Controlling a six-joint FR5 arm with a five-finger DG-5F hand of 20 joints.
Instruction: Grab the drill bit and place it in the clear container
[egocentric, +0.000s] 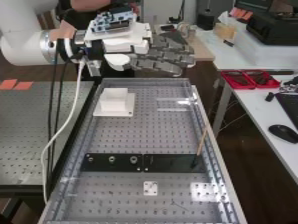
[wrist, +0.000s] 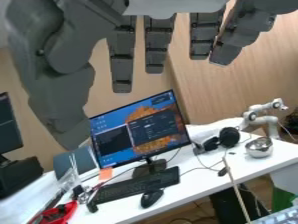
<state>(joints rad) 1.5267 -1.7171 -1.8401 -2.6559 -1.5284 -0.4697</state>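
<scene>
While the hand (egocentric: 159, 65), fingers straight, holds nothing, the drill bit, indistinct but likely stiff, wants a shaft pinch.

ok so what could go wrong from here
The white block stands between the far end of the bench, where the open hand hangs, and the black strip, so a low approach might knock it. The thin drill bit slants up from the strip's right part in the high view and could be bumped. The white cable droops loosely beside the bench and might snag as the arm moves.
</scene>
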